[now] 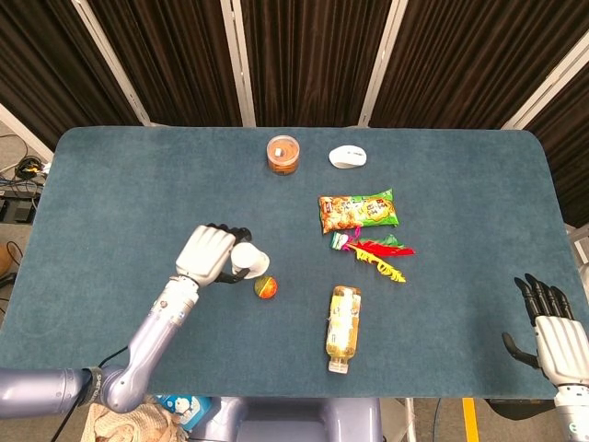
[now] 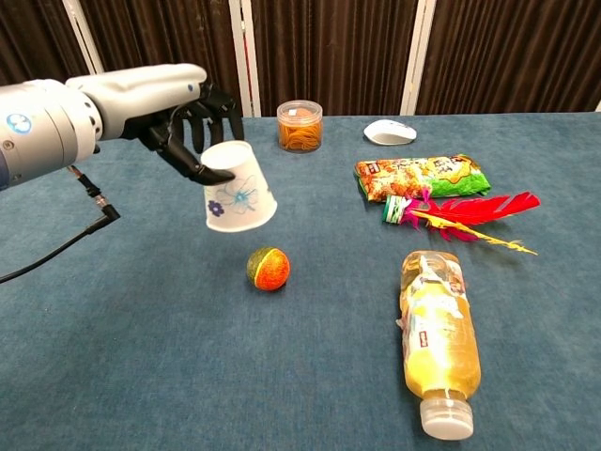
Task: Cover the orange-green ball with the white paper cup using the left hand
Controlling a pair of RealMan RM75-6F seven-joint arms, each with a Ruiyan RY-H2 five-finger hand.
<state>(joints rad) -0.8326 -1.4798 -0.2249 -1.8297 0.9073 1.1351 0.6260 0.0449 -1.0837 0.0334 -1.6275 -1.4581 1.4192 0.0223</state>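
Left robot hand (image 2: 183, 117) holding the white paper cup (image 2: 238, 189) clear of the surface (image 2: 141, 357), above and slightly left of the orange-green ball (image 2: 269, 268).

The fingers gripped the cup near its closed base, which sat uppermost; the cup was inverted, its open mouth facing down and its long axis tilted, the base leaning toward the hand and the mouth swung toward the ball. A blue flower print showed on its wall. In the head view the cup (image 1: 249, 259) lay just beside the ball (image 1: 266, 287), with the left robot hand (image 1: 210, 255) to its left. The ball rested uncovered on the surface. The right robot hand (image 1: 548, 330) was held open, fingers apart, at the surface's near right edge, holding nothing.
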